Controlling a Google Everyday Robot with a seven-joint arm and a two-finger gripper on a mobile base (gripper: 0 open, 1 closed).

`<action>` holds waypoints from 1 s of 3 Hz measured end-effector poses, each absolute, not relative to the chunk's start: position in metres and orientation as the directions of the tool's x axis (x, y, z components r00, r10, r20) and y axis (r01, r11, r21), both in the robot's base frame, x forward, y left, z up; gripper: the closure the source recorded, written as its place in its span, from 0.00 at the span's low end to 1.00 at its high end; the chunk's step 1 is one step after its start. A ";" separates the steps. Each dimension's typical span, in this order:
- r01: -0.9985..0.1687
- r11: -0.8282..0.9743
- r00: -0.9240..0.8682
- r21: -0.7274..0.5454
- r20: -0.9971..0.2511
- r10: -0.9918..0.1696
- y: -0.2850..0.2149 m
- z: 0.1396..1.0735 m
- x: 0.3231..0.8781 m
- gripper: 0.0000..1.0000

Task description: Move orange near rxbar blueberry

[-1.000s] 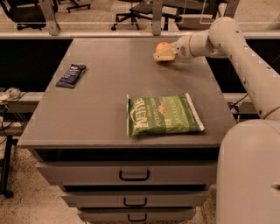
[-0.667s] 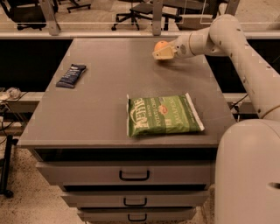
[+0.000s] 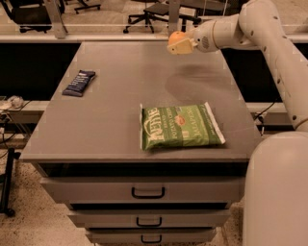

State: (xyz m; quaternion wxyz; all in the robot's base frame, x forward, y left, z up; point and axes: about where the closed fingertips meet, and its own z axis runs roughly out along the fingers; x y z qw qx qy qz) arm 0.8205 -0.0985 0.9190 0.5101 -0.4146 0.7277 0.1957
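The orange (image 3: 176, 36) is a small round fruit held in my gripper (image 3: 178, 44), lifted above the far right part of the grey table (image 3: 110, 120). The gripper's pale fingers (image 3: 181, 47) are shut on the orange, which shows partly behind them. The rxbar blueberry (image 3: 79, 82) is a flat dark navy bar lying on the table's left side, well to the left of and nearer than the gripper.
A large green chip bag (image 3: 181, 126) lies near the table's front right. Drawers (image 3: 148, 192) sit below the tabletop. Office chairs (image 3: 159, 12) stand behind the table. My arm (image 3: 269, 43) reaches in from the right.
The gripper has lifted the orange off the tabletop and moved it slightly left; its shadow now lies on the table below.
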 end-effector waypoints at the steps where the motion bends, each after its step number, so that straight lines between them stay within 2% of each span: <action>1: -0.803 0.579 -0.136 -0.138 -0.905 -0.404 -0.098 0.919 0.821 1.00; 3: -0.858 0.472 -0.033 -0.201 -0.896 -0.442 -0.027 0.931 0.796 1.00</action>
